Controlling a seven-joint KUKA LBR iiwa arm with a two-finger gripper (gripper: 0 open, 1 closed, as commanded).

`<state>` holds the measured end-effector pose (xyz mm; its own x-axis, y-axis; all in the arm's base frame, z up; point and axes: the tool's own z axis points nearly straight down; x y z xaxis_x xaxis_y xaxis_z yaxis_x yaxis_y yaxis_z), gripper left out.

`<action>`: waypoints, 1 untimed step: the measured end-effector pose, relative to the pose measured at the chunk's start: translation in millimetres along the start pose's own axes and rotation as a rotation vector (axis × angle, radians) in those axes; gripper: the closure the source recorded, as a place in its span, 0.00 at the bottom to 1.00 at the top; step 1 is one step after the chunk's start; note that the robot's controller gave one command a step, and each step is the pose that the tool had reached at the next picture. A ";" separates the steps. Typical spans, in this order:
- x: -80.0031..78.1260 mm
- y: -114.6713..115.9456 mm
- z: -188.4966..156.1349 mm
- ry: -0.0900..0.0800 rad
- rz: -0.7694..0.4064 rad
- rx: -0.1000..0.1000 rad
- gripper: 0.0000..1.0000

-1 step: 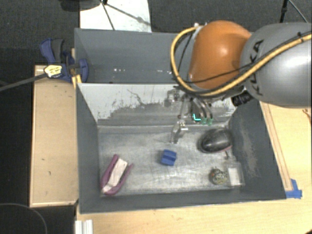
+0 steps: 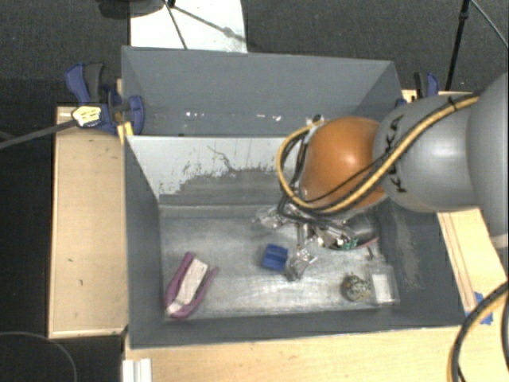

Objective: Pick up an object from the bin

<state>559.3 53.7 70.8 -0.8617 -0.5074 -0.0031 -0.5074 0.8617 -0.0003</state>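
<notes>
My gripper [image 2: 299, 261] is low over the middle of the bin floor, under the orange dome on the wrist. A small blue block [image 2: 274, 257] lies just to its left, touching it or nearly so. I see nothing held by the gripper. A crumpled clear plastic piece [image 2: 267, 219] lies a little behind the block. Right of the gripper, partly hidden under the wrist, is a small thing with green and red bits [image 2: 355, 243].
A purple and white packet [image 2: 188, 285] lies at the front left of the bin. A round grey-brown lump [image 2: 357, 287] and a small white piece [image 2: 382, 287] sit at the front right. The arm and its cables cover the bin's right side.
</notes>
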 end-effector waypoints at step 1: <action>-0.2 -1.1 -2.4 0.002 0.005 0.002 1.00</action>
<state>560.0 52.8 73.2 -0.8643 -0.5030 -0.0012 -0.5030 0.8643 -0.0018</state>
